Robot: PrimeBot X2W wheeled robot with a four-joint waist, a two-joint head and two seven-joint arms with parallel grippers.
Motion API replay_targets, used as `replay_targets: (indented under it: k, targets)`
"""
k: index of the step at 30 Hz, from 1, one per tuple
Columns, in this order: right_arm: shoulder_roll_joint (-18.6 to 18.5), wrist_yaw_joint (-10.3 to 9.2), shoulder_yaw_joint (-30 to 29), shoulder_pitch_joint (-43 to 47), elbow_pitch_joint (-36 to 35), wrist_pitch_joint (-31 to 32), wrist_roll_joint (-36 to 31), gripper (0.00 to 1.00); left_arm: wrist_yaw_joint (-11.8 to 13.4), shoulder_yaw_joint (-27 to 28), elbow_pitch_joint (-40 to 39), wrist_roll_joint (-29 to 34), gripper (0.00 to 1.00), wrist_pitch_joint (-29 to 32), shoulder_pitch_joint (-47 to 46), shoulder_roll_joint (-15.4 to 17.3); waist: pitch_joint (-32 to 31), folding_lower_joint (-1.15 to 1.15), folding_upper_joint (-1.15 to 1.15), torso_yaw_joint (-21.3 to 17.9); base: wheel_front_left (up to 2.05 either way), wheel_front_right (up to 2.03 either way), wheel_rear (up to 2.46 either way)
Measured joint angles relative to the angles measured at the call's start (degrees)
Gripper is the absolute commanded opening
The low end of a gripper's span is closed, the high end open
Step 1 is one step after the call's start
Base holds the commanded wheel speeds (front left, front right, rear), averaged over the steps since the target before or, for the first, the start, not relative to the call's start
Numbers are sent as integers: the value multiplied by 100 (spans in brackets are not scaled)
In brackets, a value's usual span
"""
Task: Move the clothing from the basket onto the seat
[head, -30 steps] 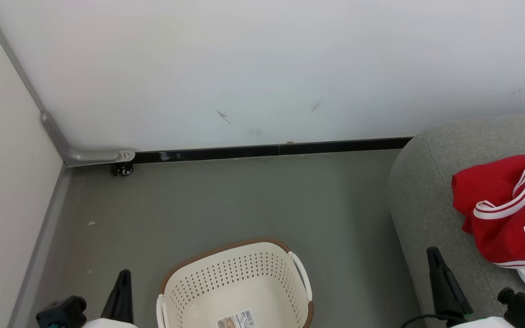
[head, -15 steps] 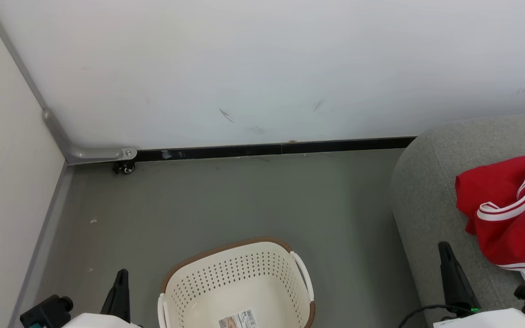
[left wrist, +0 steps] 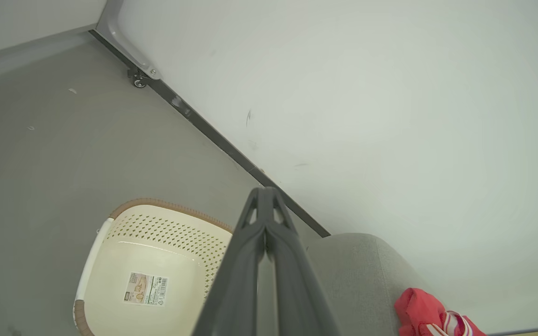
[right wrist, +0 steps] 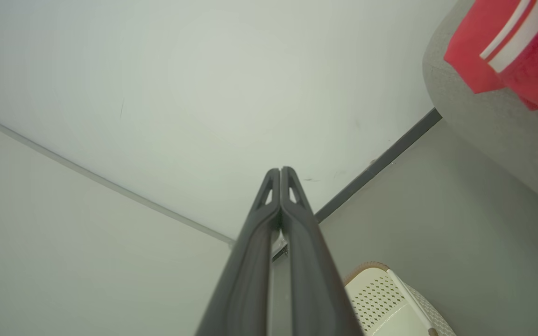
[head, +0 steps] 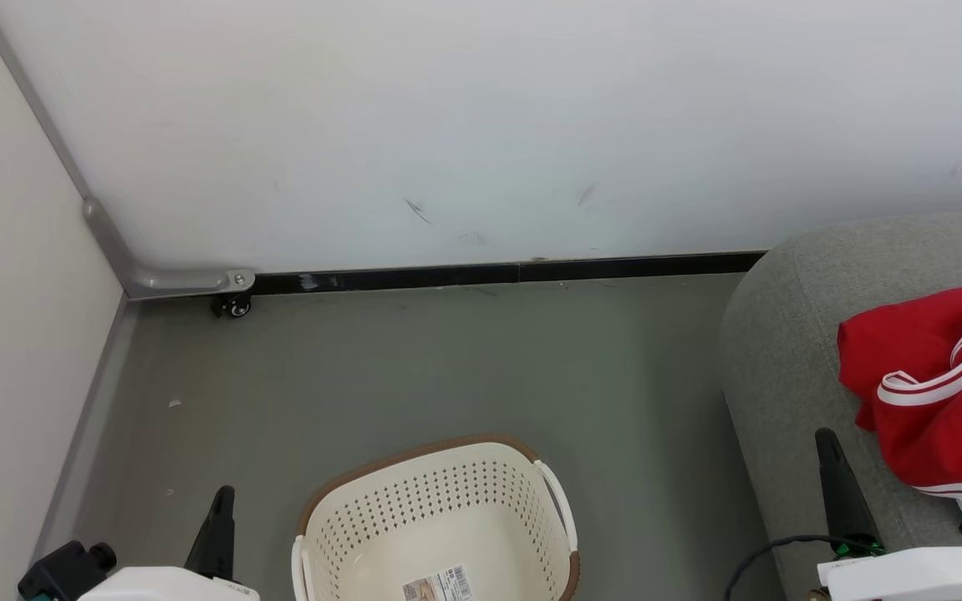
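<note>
The red clothing (head: 940, 392) with white striped trim and dark lettering lies on the grey seat (head: 790, 351) at the right; its edge also appears as clothing (left wrist: 430, 317) and clothing (right wrist: 507, 51) in the wrist views. The cream perforated basket (head: 439, 509) with a brown rim stands on the floor at bottom centre and holds nothing but a barcode sticker (head: 439, 584). My left gripper (head: 222, 497) is shut to the left of the basket, holding nothing. My right gripper (head: 823, 438) is shut over the seat's front edge, just left of the clothing, holding nothing.
A white wall panel (head: 481, 125) with a black baseboard runs behind the grey floor (head: 414, 367). A beige panel (head: 5, 334) closes the left side, with a small caster wheel (head: 235, 307) at the corner.
Both grippers have turned in the head view, and the right one has shifted right. The picture has drifted slightly, so the camera moved. The clothing and basket stay put.
</note>
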Motion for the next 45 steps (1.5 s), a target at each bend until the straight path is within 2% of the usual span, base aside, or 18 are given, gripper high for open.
replay_targets:
  k: [7,12,45]
  targets:
    - [-40,0,-15,-92,77,94,612,0,-125,143,24,-555,0,142,-78,-65,46,-35,0,16,0,0,0]
    - [-75,0,-27,-227,103,151,1059,0,-227,243,52,-933,0,201,-102,-97,79,-49,0,28,0,0,0]
    - [-224,0,-148,-708,336,509,3821,0,-878,909,169,-3353,0,833,-435,-422,177,-61,0,103,0,0,0]
